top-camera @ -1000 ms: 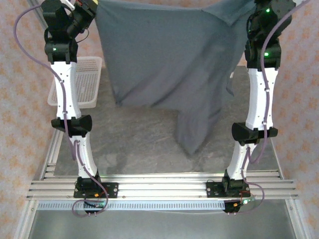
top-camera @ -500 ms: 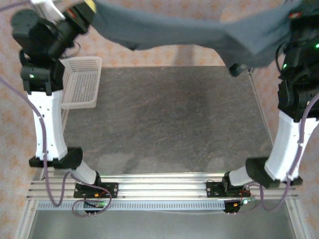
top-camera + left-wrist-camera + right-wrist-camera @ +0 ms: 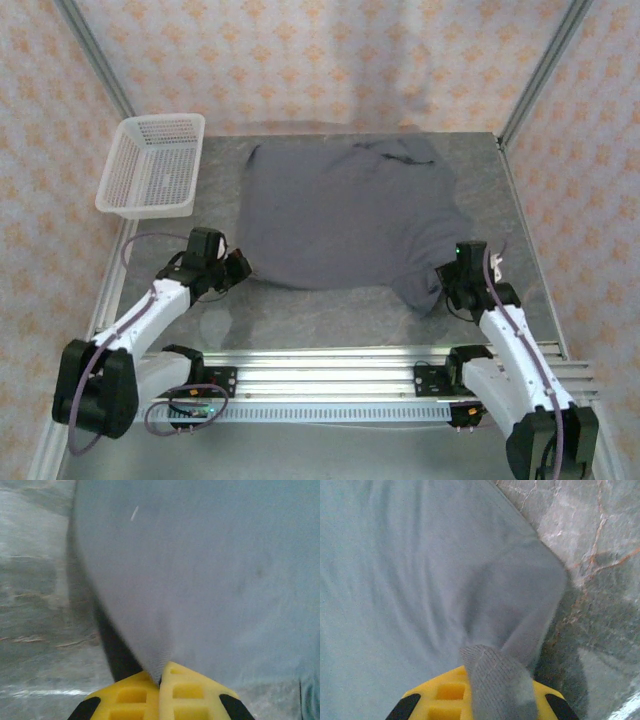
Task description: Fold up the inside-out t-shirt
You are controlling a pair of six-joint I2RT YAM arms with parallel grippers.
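**Shirt's down flat on the bench, both grippers clamped on the near corners**

The bench (image 3: 330,310) is a dark stone-look slab. The inside-out t-shirt (image 3: 345,215) lies spread across the middle of it, reaching from close to the bench's far edge down to a bit short of its near edge. It's plain slate grey and mostly smooth. There's a crumpled darker bit at the shirt's far end, toward the bench's right side, and the near-right corner is bunched up and sags toward the bench's near edge.

The left arm (image 3: 150,310) lies low along the bench's near-left part, and the right arm (image 3: 510,335) does the same on the near-right. Each one reaches in to a near corner of the shirt.

A white mesh basket (image 3: 150,208) sits on the bench's far-left corner, hanging a little over the left edge and well apart from the shirt.

The left gripper (image 3: 161,679) is clenched. Its wrist cam shows the yellow fingers (image 3: 190,692) pressed together with the shirt's edge pinched in the seam between them, the cloth fanning out from there just above the bench top. The right gripper (image 3: 443,290) is grasping the shirt too. In its wrist cam a thick fold of grey cloth comes up between the yellow fingers and drapes over them, so the tips are hidden.

The smallest thing is a tiny pale fleck (image 3: 134,513) on the cloth in the left wrist cam. Can't tell what it is.
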